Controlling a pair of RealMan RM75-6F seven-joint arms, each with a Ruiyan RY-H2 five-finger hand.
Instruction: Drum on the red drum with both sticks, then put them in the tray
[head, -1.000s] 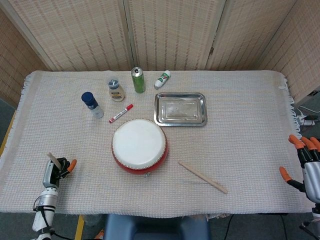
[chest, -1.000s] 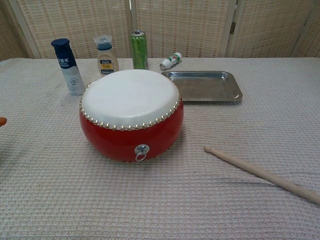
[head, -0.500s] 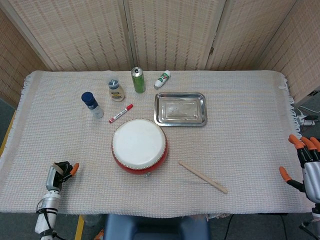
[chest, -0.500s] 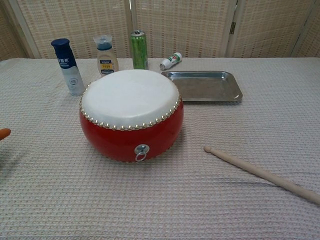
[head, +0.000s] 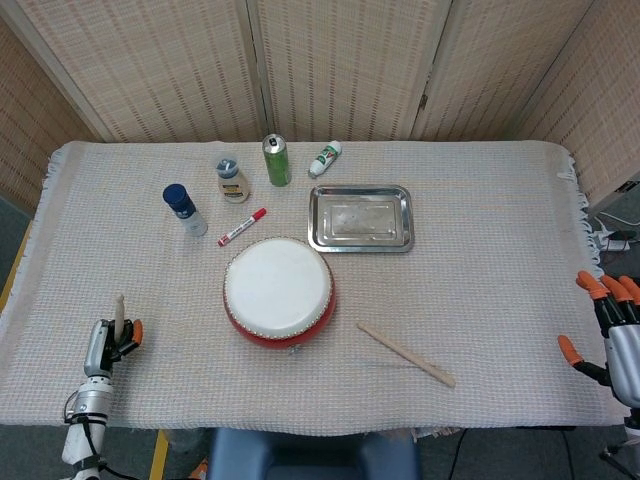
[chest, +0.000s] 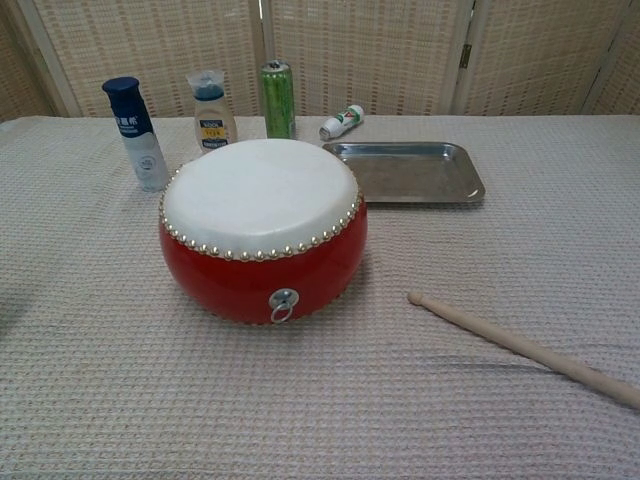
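At the table's near left corner my left hand (head: 103, 345) holds one stick (head: 118, 308) upright. The second stick (head: 405, 354) lies beside the drum (head: 279, 291); my right hand (head: 608, 335), fingers spread and empty, must fetch it next

A white woven cloth (head: 480, 250) covered the table, with folding wicker screens (head: 340, 65) standing along its twelve-o'clock edge. A blue-capped spray bottle (head: 184, 209) stood upright toward ten o'clock, a small bottle with a yellow label (head: 232, 179) just to its one o'clock, and a green can (head: 277, 160) upright beside that at three o'clock. A white tube with a green cap (head: 325, 158) lay on its side at three o'clock of the can, and a red marker (head: 242, 227) lay slantwise at five o'clock of the small bottle.
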